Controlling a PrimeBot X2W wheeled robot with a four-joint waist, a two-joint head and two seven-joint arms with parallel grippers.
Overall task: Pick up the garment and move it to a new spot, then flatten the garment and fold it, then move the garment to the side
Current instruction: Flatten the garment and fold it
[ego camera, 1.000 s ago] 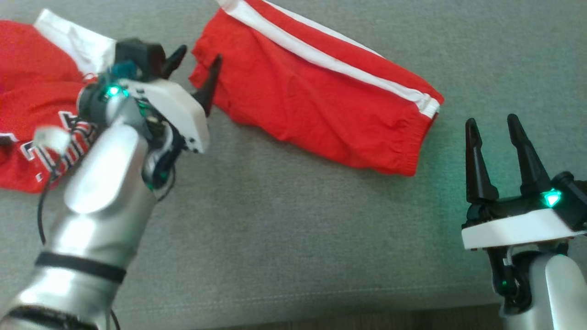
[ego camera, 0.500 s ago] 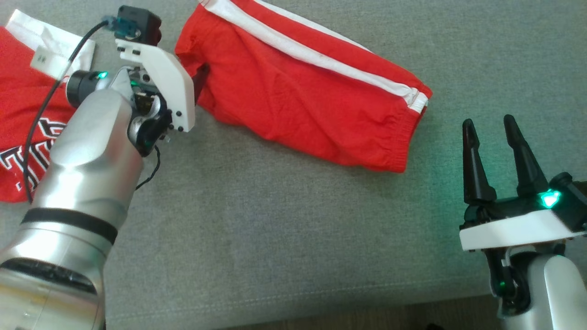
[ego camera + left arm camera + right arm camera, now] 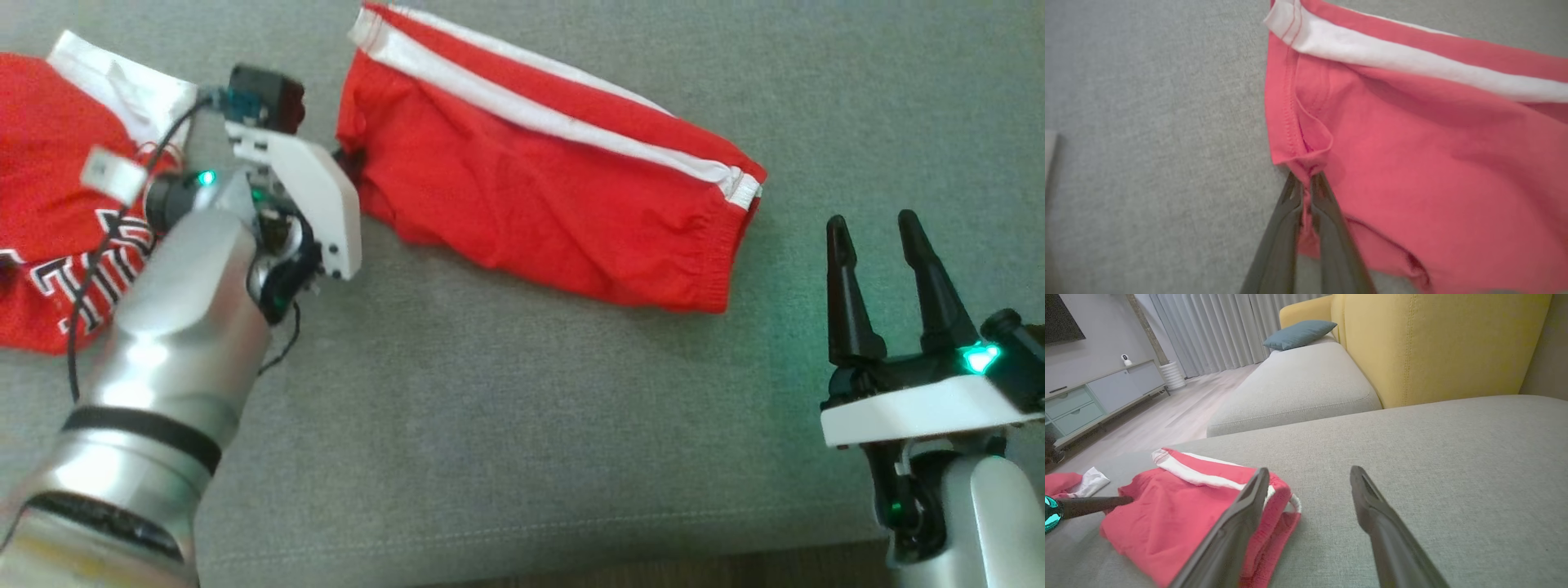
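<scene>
The left hand (image 3: 1306, 181) is pinching a corner of the red shorts (image 3: 555, 204), while the right hand (image 3: 871, 220) is hovering open.

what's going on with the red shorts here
The robot's left pincer is shut on a corner at the left end of the red shorts, which lie spread on the grey cushion. The right pincer is open, off to the shorts' right and not touching them. A second red garment with lettering lies on the far side of the left arm.
</scene>
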